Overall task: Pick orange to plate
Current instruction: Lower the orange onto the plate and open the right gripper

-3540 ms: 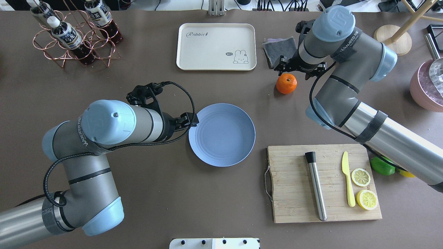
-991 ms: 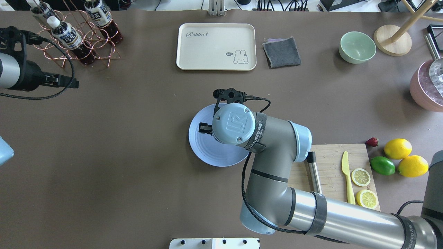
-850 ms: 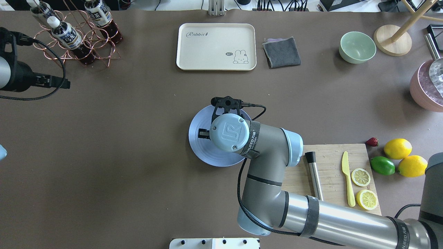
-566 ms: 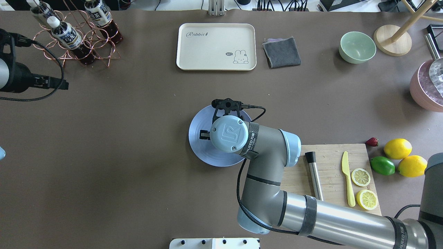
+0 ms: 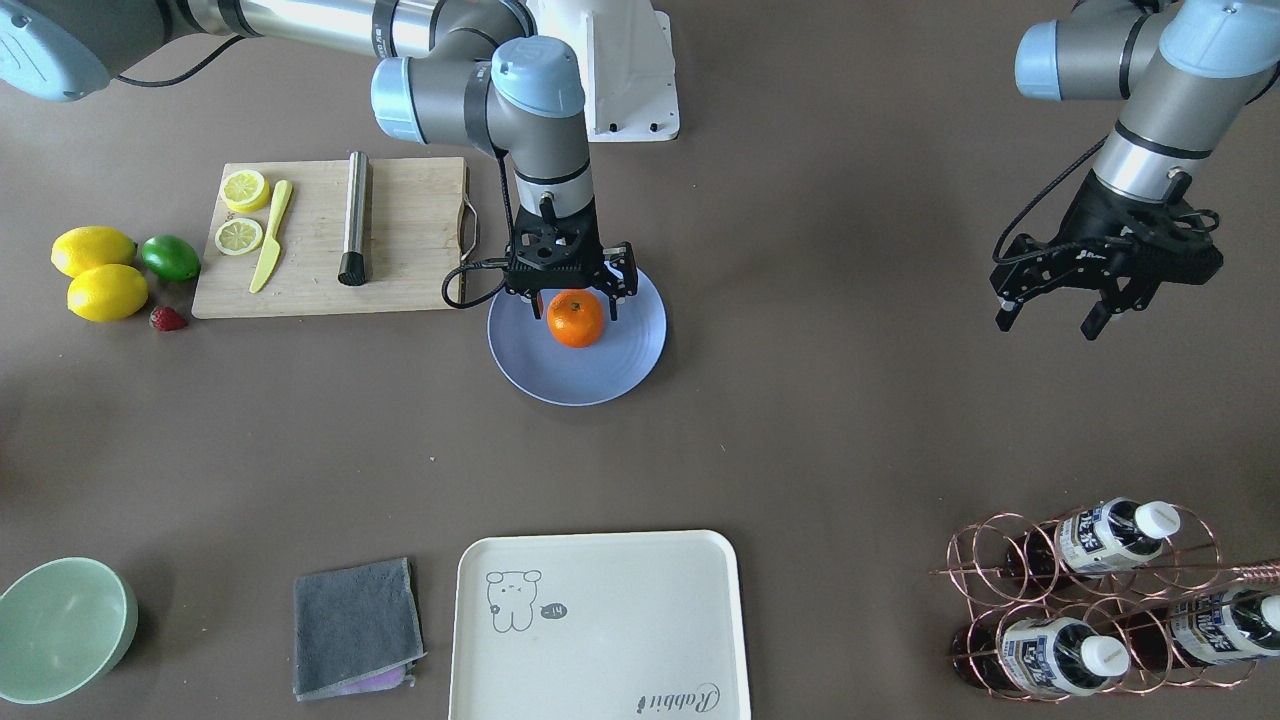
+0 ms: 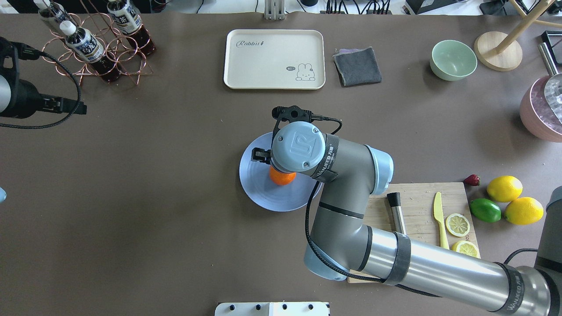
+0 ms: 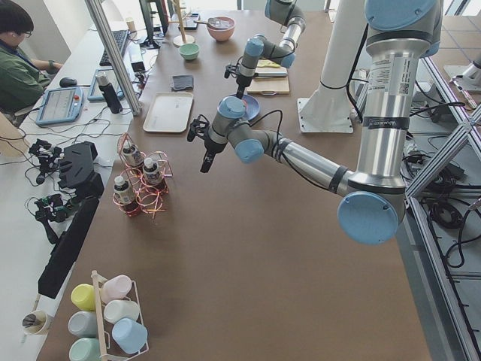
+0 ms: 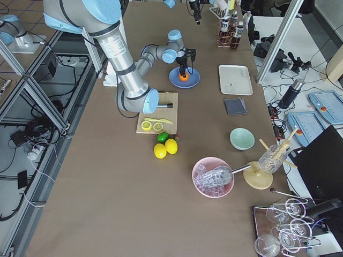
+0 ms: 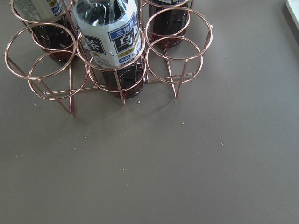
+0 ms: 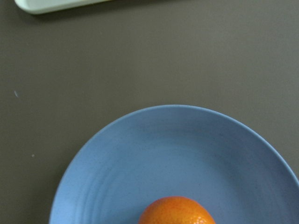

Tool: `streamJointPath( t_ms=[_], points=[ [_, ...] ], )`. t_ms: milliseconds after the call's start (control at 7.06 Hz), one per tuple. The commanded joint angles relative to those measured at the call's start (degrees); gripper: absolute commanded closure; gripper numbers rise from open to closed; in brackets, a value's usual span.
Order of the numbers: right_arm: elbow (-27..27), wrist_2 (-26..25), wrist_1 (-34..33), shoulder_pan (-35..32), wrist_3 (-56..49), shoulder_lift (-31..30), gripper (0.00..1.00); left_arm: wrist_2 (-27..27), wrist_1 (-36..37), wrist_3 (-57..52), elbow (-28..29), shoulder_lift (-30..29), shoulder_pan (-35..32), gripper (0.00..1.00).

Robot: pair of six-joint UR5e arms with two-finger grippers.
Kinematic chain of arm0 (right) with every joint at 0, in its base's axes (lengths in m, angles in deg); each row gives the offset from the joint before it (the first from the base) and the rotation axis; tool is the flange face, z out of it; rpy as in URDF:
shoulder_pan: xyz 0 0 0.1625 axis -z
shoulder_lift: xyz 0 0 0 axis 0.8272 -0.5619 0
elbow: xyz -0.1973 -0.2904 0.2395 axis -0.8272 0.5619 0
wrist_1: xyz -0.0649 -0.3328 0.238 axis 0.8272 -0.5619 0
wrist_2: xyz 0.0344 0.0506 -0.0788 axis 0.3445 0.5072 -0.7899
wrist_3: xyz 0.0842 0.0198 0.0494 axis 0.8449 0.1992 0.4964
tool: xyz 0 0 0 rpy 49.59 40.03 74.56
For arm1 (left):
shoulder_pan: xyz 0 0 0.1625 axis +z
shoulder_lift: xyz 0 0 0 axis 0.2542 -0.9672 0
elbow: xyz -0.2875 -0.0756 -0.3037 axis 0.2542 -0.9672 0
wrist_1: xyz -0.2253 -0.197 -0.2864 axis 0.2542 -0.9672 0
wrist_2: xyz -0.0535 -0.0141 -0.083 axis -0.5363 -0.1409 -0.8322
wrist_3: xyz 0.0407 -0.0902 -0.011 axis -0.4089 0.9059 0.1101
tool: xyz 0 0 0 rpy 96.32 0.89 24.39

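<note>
The orange (image 5: 575, 318) rests on the blue plate (image 5: 600, 375), a little toward the robot from the plate's middle. My right gripper (image 5: 570, 300) hangs open just above it, one finger on each side of the fruit and neither pressing it. From overhead, the orange (image 6: 281, 177) peeks out from under the right wrist on the plate (image 6: 259, 193). The right wrist view has the orange (image 10: 177, 212) at its lower edge on the plate (image 10: 140, 154), with no fingers in view. My left gripper (image 5: 1045, 320) hovers open and empty far off, near the bottle rack.
A cutting board (image 5: 300, 240) with a knife, a metal muddler and lemon halves lies beside the plate. Lemons and a lime (image 5: 170, 257) sit past it. A cream tray (image 5: 600, 620), grey cloth (image 5: 355, 625), green bowl (image 5: 60, 625) and copper bottle rack (image 5: 1090, 590) line the far side.
The right wrist has lifted up and back from the plate, and the orange now shows lying on the plate below it. The left arm has hardly moved.
</note>
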Motion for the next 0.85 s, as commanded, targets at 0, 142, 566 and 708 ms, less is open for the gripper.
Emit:
streamJointPath(
  t_ms=[0, 142, 566, 708],
  points=[
    [-15.7, 8.2, -16.7, -6.1, -1.4, -0.1, 0.00, 0.0, 0.0, 0.0, 0.0, 1.6, -0.1, 0.02],
    [-18.3, 11.9, -21.6, -12.0, -6.8, -1.6, 0.00, 0.3, 0.1, -0.2, 0.6, 4.5, -0.1, 0.02],
    [-19.8, 28.4, -22.3, -34.9, -46.0, -20.7, 0.00, -10.5, 2.9, -20.2, 0.7, 9.3, -15.3, 0.02],
    [-18.4, 34.0, -22.4, -43.9, -59.4, -26.8, 0.00, -12.8, 7.5, -30.1, 0.6, 9.7, -21.4, 0.02]
  ],
)
